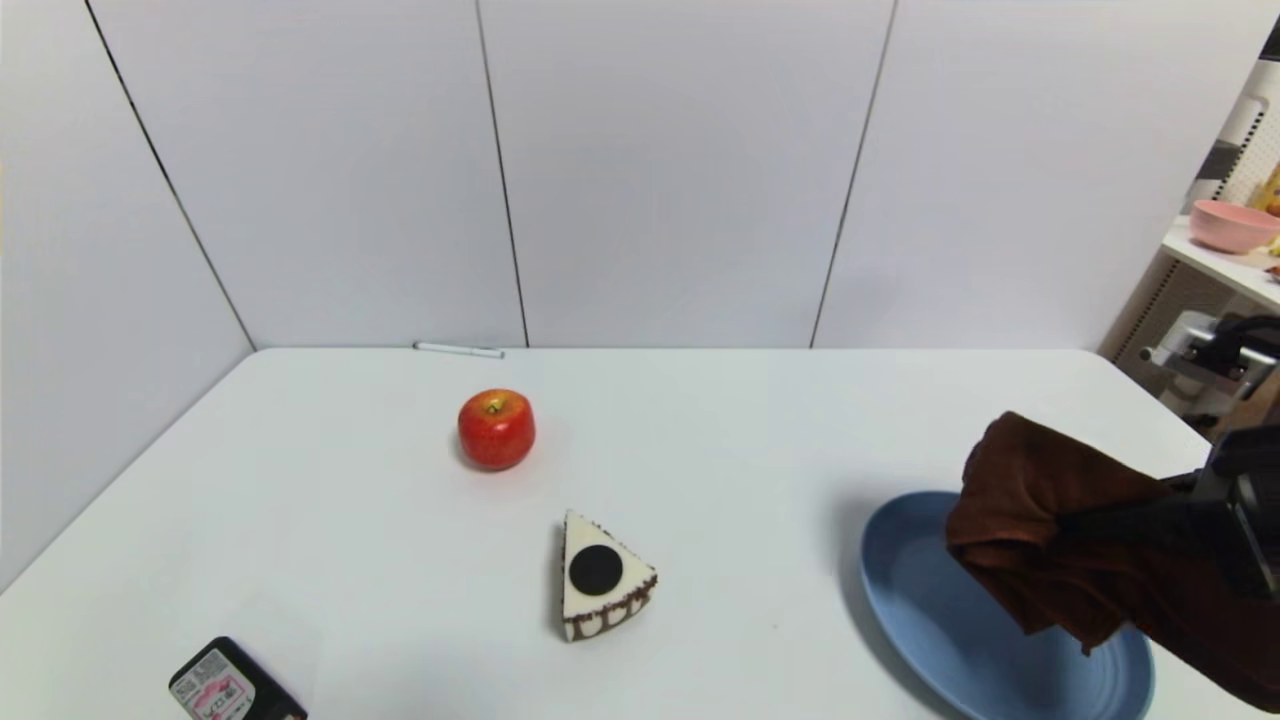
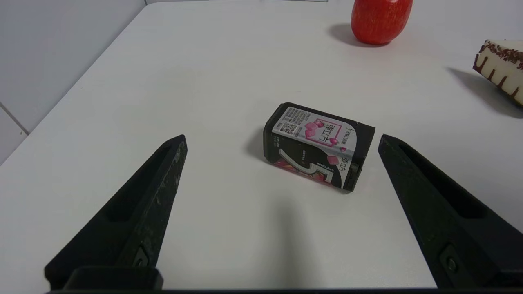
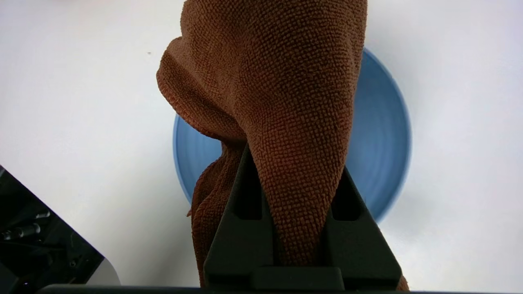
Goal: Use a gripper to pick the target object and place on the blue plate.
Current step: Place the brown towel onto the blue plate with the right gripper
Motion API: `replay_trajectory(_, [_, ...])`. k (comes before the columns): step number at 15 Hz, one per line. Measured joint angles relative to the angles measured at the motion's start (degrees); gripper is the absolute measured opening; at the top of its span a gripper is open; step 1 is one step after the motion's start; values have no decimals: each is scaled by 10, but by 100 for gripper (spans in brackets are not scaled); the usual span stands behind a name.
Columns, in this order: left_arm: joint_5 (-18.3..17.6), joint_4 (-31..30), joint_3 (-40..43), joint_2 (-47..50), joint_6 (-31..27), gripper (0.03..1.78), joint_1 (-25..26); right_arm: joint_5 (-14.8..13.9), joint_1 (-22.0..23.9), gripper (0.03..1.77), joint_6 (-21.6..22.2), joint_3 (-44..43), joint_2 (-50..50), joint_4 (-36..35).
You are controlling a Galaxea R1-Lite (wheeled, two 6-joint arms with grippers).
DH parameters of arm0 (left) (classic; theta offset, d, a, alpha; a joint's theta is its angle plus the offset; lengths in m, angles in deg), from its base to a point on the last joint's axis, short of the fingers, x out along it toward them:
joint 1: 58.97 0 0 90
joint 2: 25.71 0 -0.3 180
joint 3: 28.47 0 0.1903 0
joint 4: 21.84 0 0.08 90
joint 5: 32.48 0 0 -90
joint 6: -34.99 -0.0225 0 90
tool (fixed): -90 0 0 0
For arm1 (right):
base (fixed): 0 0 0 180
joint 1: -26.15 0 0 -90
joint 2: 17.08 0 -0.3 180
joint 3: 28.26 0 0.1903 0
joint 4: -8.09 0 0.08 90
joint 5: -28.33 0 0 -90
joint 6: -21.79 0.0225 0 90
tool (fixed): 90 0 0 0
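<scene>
Brown towel (image 1: pixel 1035 510) clamped in right gripper (image 3: pixel 288 163), draped lengthwise along fingers, above blue plate (image 1: pixel 960 610) at desk's near right corner.

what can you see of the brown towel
The brown towel looks like soft terry cloth, with a fine pebbly weave, rumpled and loosely folded. It is pinched between the closed fingers of the right gripper, over the blue plate. One bunched part sticks out ahead of the fingers, while other folds hang below them and a long flap trails back under the gripper, past the plate's edge. Whether any hanging corner touches the plate, I cannot tell.
</scene>
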Motion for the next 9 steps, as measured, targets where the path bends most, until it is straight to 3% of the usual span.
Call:
replay_trajectory(3, [0,0,0,0,0,169,0,0,-12,30,2,49,1,-67])
replay_trajectory(5, [0,0,0,0,0,169,0,0,-13,30,1,55,-6,-74])
replay_trajectory(9, [0,0,0,0,0,169,0,0,-8,86,2,60,-15,-109])
